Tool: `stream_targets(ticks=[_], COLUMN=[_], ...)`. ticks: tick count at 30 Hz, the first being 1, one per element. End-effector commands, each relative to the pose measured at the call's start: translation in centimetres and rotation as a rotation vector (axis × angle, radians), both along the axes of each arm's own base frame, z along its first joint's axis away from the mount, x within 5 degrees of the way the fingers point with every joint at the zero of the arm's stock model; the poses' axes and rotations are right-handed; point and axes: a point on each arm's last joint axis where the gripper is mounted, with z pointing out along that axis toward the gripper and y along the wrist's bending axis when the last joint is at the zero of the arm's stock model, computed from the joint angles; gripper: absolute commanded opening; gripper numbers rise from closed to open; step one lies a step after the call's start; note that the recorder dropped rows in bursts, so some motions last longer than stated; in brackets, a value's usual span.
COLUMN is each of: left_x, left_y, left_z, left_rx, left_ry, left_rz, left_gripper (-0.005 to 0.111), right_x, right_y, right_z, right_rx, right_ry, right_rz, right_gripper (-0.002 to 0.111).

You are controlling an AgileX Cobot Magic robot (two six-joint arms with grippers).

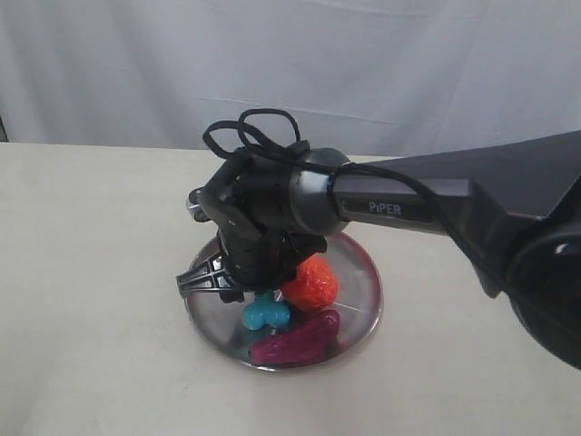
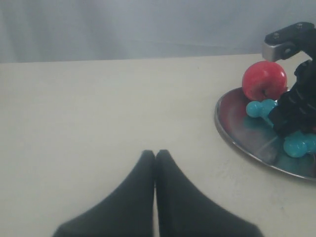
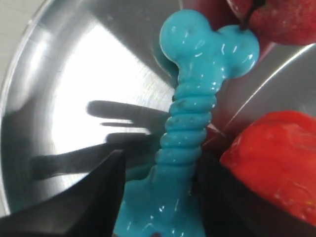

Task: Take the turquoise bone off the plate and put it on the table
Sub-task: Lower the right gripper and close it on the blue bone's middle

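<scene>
The turquoise bone (image 3: 197, 98) lies on the silver plate (image 3: 74, 74), its ribbed shaft between the two black fingers of my right gripper (image 3: 160, 158). The jaws stand open astride the shaft; one finger is close against it and a gap shows on the other side. From outside, the right gripper (image 1: 245, 286) reaches down into the plate (image 1: 363, 272) and covers most of the bone (image 1: 265, 313). My left gripper (image 2: 155, 154) is shut and empty over the table (image 2: 98, 98), away from the plate (image 2: 237, 133) and the bone (image 2: 260, 107).
A red-orange toy (image 1: 310, 282) lies on the plate right beside the bone and close to one right finger (image 3: 232, 197). A purple oblong toy (image 1: 295, 341) rests at the plate's front rim. The cream table (image 1: 91, 272) stretches all around the plate.
</scene>
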Motion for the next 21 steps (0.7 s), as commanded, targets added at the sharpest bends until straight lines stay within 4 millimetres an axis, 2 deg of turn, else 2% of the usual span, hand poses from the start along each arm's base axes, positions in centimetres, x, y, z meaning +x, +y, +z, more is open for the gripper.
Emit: stream_targets(ticks=[1,9,21], left_x=[0.0,0.0,0.0], left_y=[0.0,0.0,0.0], left_z=[-0.1,-0.1,-0.1], left_rx=[-0.001,-0.001,-0.001], left_ry=[0.001,0.001,0.001], left_rz=[-0.002,-0.002,-0.002], left_gripper=[0.0,0.0,0.0], right_x=[0.5,0.7,0.7], right_y=[-0.3,-0.3,-0.4], right_z=[-0.8,-2.2,-2.1], right_rx=[-0.018,-0.031,-0.044], right_ry=[-0.016,-0.011,-0.019], right_rz=[-0.023,-0.021,-0.017], right_gripper=[0.045,0.045,0.045])
